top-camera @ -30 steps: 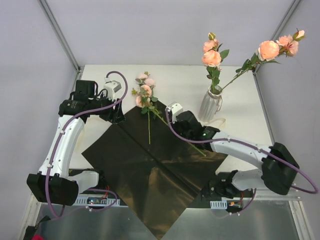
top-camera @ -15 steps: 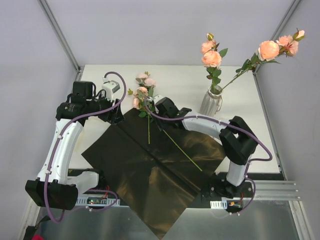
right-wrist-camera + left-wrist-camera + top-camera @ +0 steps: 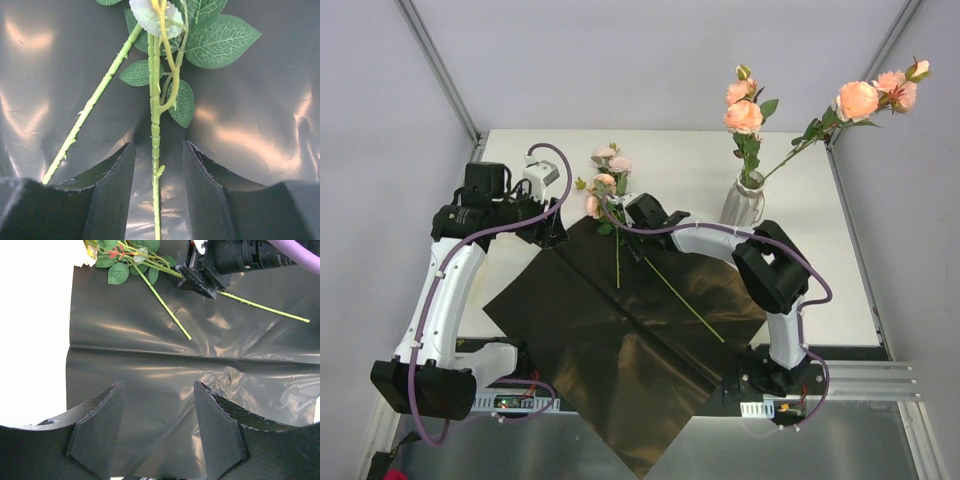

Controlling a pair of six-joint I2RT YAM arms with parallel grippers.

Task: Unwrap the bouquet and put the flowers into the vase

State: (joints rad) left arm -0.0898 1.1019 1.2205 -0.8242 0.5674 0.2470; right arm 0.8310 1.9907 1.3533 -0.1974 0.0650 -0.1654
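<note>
Top view. Found ribbed white vase [image 3: 740, 210] standing far right on the bench [image 3: 840, 250], already carrying rose sprays [image 3: 745, 115], one upright, one leaning right. Noted black wrapping paper [image 3: 620, 340] spread flat and reaching past the bench's near edge. Noted two loose flowers [image 3: 607, 182] lying over its far corner, blooms off the sheet. Located right hand [image 3: 632, 228] low over their stems, left hand [image 3: 552, 228] high above the paper's far-left edge. Judged room ample between stems and vase; leaning spray to be skirted on approach.

Left wrist view. Recorded left hand [image 3: 155, 427] released, nothing between its fingers, glossy paper beneath.

Right wrist view. Recorded right hand [image 3: 157, 200] released, fingers [image 3: 112, 190] straddling one thin green stem [image 3: 155, 125] without touching it. Noted second stem [image 3: 90, 107] just beside, left. Judged flowers light, wiry and top-heavy, the stem narrow and slick. Recommend gripping bare stem below the leaves, centred, clear of the neighbour and the slippery paper.
</note>
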